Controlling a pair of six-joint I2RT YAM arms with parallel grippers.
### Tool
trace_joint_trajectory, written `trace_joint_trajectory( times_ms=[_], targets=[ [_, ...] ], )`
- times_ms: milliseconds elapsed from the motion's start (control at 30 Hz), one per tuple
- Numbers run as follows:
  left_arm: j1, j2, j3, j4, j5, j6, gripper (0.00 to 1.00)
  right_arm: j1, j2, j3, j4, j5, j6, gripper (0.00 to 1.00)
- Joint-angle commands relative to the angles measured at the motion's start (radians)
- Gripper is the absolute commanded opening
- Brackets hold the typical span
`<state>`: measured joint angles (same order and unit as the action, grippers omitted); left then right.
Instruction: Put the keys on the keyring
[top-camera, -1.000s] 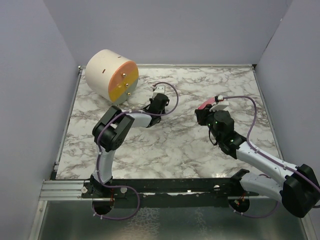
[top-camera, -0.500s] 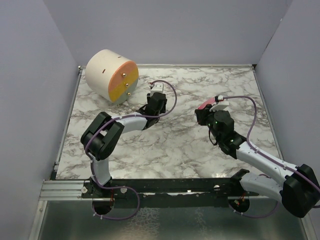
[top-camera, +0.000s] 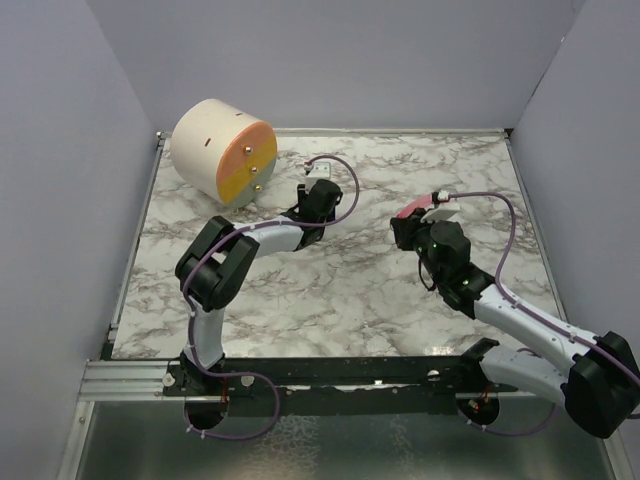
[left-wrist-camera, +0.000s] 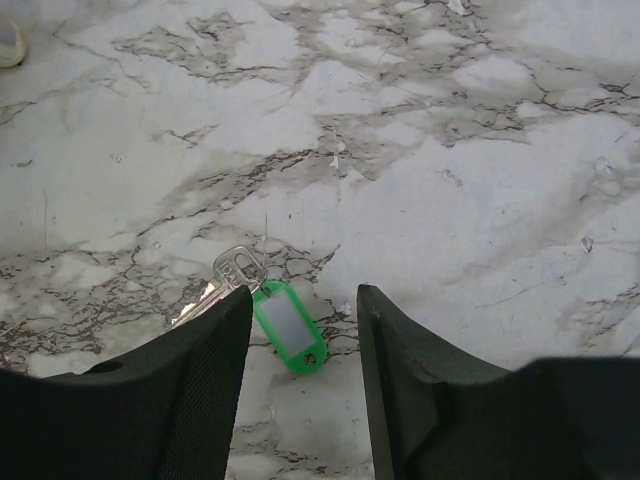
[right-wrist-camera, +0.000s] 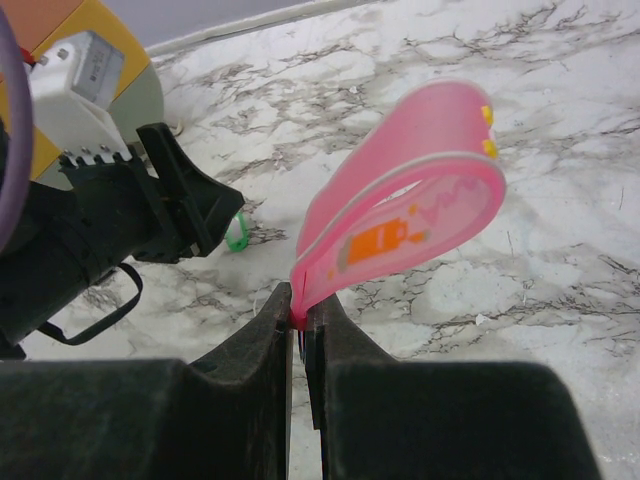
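The keys, a silver key joined to a small bright green tag, lie flat on the marble. My left gripper hovers over them, open, with the tag in the gap close to the left finger and nothing gripped. From above, the left gripper hides the keys. In the right wrist view the green tag peeks out beside the left arm. My right gripper is shut on the base of the keyring's pink looped strip, held above the table. Its metal ring is hidden.
A cream drum with a pink and yellow face lies on its side at the back left, close to the left wrist. Grey walls enclose the marble table on three sides. A black rail runs along the near edge.
The left arm's elbow swung left and back, its wrist edged toward the back, and its jaws spread apart. The right arm stayed still with the pink strip.
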<state>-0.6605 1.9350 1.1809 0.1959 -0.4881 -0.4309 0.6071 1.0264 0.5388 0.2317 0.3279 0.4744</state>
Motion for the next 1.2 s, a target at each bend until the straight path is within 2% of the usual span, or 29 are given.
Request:
trace_joint_trajectory(
  times_ms=[0,400,1167],
  targets=[
    [0.002,0.056,0.044,-0.056,-0.05,-0.044,0.48,0.003,-0.023,0.021,-0.002,-0.001,0.003,0.01],
    [0.005,0.102,0.055,-0.043,-0.104,-0.062,0.45,0.002,-0.025,0.02,-0.003,0.001,0.003,0.01],
    [0.025,0.136,0.065,0.003,-0.104,-0.051,0.4,0.003,-0.012,0.019,0.003,0.004,0.001,0.01]
  ],
)
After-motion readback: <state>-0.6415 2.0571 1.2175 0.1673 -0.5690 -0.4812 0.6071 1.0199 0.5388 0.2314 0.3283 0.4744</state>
